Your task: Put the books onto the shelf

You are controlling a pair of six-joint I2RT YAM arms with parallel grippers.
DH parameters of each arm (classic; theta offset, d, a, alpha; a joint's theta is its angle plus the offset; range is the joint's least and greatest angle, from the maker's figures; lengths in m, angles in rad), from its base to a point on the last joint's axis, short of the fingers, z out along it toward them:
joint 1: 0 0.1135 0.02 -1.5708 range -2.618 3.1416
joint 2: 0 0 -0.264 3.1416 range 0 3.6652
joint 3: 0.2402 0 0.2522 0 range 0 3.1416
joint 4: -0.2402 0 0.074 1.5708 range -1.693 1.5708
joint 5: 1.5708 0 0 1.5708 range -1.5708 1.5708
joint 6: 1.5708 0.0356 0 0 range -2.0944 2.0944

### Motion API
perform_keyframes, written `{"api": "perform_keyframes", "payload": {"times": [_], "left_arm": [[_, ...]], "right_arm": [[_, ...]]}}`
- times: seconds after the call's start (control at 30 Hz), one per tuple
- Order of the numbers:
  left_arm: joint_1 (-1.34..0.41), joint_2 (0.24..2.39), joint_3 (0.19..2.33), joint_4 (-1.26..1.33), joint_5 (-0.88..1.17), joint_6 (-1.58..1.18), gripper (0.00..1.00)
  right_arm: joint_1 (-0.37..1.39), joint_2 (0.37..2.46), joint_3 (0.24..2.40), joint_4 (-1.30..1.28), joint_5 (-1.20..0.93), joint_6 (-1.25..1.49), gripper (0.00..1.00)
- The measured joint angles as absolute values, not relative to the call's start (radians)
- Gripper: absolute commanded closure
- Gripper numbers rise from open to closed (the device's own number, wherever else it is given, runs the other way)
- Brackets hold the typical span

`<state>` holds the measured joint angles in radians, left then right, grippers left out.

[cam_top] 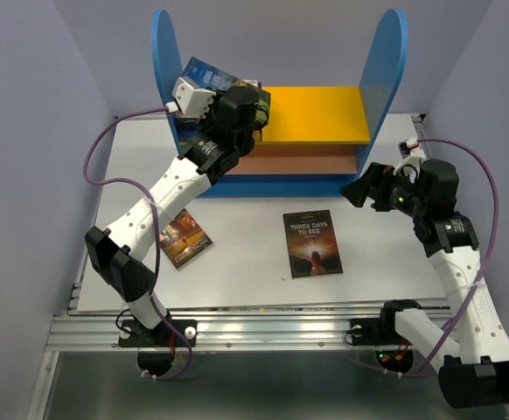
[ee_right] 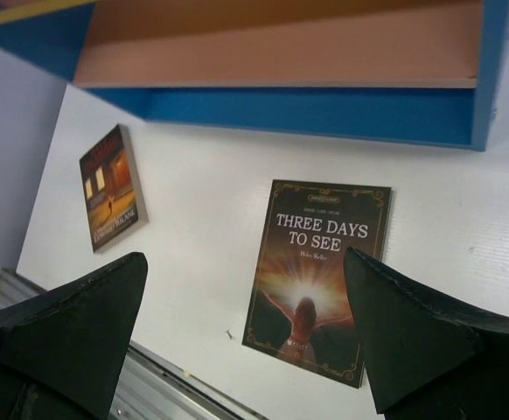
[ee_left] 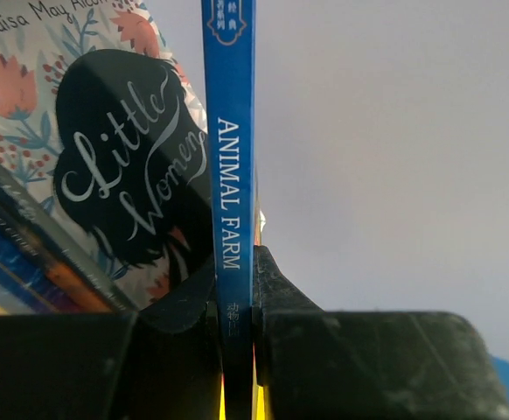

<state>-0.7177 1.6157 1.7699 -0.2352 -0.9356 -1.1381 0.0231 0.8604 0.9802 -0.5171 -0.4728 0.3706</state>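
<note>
Books [ee_left: 27, 254] lean in a stack at the far left end of the shelf [cam_top: 316, 109], up on its yellow top board [cam_top: 324, 122] beside the left blue side panel [cam_top: 164, 61]. Outermost in the stack is the floral Little Women [ee_left: 123, 166]. Just right of it stands the blue Animal Farm [ee_left: 230, 131], spine toward the wrist camera. The left gripper [ee_left: 236, 297] is clamped tight on the lower part of that spine, one finger on each cover. From above, this book tilts toward the left panel.

On the white table [cam_top: 386, 254], a dark brown paperback [cam_top: 184, 238] lies flat and skewed near the left arm. Well apart from it, Three Days to See [cam_top: 312, 243] lies face up near the middle, in front of the shelf.

At the right, the right gripper [ee_right: 244, 258] hangs above the table with its fingers spread wide and nothing between them, angled toward Three Days to See.
</note>
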Motion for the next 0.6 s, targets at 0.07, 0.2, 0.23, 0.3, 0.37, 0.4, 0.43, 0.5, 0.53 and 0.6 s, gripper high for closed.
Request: {"api": "perform_keyframes", "payload": {"times": [0.07, 0.2, 0.23, 0.3, 0.37, 0.4, 0.43, 0.5, 0.53, 0.6], "left_arm": [[-0.71, 1.658, 1.828, -0.276, -0.95, -1.199, 1.0], [-0.685, 1.737, 1.928, -0.38, -0.952, -1.306, 0.71], [-0.678, 1.755, 1.95, -0.412, -0.949, -1.329, 0.63], [-0.666, 1.784, 1.983, -0.461, -0.946, -1.372, 0.36], [-0.658, 1.798, 1.994, -0.499, -0.941, -1.401, 0.28], [-0.657, 1.8, 1.995, -0.495, -0.939, -1.415, 0.21], [-0.656, 1.797, 1.998, -0.492, -0.936, -1.426, 0.19], [-0.654, 1.782, 1.998, -0.5, -0.928, -1.441, 0.13], [-0.654, 1.777, 1.995, -0.501, -0.923, -1.441, 0.1], [-0.654, 1.749, 1.965, -0.496, -0.904, -1.442, 0.06]], "right_arm": [[0.084, 0.889, 0.994, -0.528, -0.458, 0.351, 0.0], [0.186, 0.934, 0.997, -0.543, -0.435, 0.335, 0.0], [0.206, 0.946, 1.0, -0.543, -0.431, 0.334, 0.0], [0.236, 0.972, 1.013, -0.543, -0.413, 0.332, 0.0], [0.258, 1.001, 1.038, -0.544, -0.392, 0.332, 0.0], [0.272, 1.016, 1.054, -0.543, -0.379, 0.332, 0.0], [0.285, 1.035, 1.073, -0.542, -0.363, 0.332, 0.0], [0.311, 1.061, 1.106, -0.54, -0.336, 0.331, 0.0], [0.333, 1.081, 1.132, -0.536, -0.319, 0.329, 0.0], [0.386, 1.122, 1.184, -0.533, -0.28, 0.323, 0.0]]}}
